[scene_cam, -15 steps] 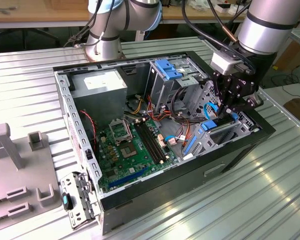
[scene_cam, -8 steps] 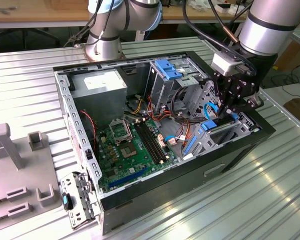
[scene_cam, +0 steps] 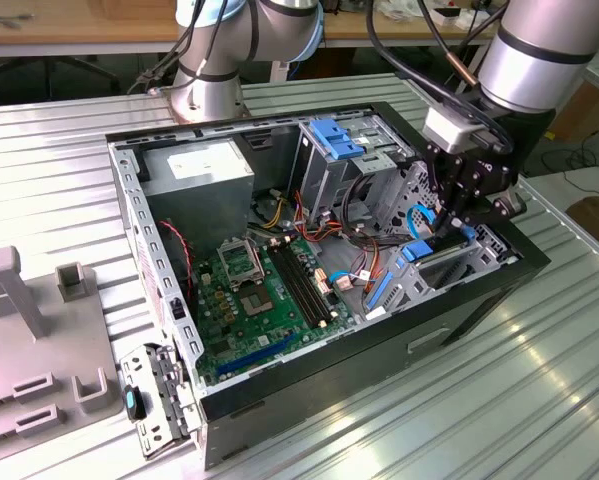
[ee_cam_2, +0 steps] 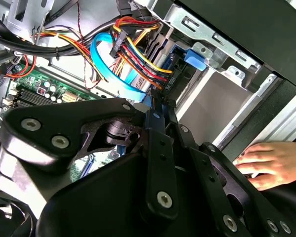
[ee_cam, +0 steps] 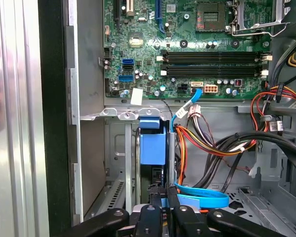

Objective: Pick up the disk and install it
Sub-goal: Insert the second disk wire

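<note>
Disk: the disk [ee_cam: 151,147] stands on its edge inside the computer case [scene_cam: 499,283], right at the gripper's tips.
Gripper: the gripper [scene_cam: 456,222] points down into the case, fingers pinching the disk's thin edge.
Person: a hand [ee_cam_2: 271,163] rests beside the case.

Looks like a robotics lab or test workshop. An open desktop computer case [scene_cam: 319,290] lying on its side on a ribbed metal table [scene_cam: 459,400], green motherboard [scene_cam: 259,290] and bundled wiring [ee_cam: 212,143] laid bare inside. Just behind the case, the bolted-down base of a silver robot arm [scene_cam: 214,85]; a second silver arm segment [scene_cam: 544,50] hanging above the case's corner at the exterior view's right. Beside the case, at the exterior view's left, grey fixture blocks [scene_cam: 39,330] on the same table. Well behind the case, a wooden workbench [scene_cam: 79,30] with trailing cables [scene_cam: 409,50].
</note>
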`<state>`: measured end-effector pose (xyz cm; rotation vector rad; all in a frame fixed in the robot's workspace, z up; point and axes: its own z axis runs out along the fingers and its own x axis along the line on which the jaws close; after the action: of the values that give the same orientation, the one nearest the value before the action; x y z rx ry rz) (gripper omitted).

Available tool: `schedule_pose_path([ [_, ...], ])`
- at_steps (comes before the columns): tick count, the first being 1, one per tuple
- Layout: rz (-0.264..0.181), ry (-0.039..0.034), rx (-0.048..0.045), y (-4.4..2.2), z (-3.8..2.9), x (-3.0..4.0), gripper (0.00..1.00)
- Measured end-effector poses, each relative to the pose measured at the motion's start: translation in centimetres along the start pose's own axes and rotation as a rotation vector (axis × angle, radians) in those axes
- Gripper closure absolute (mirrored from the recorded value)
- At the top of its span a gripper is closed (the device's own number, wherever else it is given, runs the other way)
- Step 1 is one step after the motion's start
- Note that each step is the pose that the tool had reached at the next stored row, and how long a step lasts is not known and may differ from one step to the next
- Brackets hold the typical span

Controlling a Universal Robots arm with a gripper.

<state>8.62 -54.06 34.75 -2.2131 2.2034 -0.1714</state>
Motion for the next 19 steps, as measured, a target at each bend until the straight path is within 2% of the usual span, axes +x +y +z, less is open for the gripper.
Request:
schedule_pose_path([
  [3, 0.0, -0.001, 0.0, 0.0, 0.0, 0.07, 0.84],
  [10, 0.001, -0.0089, 0.0, 0.0, 0.04, 0.17, 0.84],
  [15, 0.001, -0.009, 0.0, 0.0, 0.03, 0.23, 0.84],
  [16, 0.001, -0.011, 0.0, 0.0, 0.04, 0.28, 0.84],
  [17, 0.002, -0.0257, 0.0, 0.03, 0.27, 0.42, 0.84],
  [18, 0.003, -0.0372, 0.0, 0.05, 0.57, 0.64, 0.84],
  [19, 0.003, -0.0373, 0.0001, 0.05, 0.57, 0.64, 0.84],
])
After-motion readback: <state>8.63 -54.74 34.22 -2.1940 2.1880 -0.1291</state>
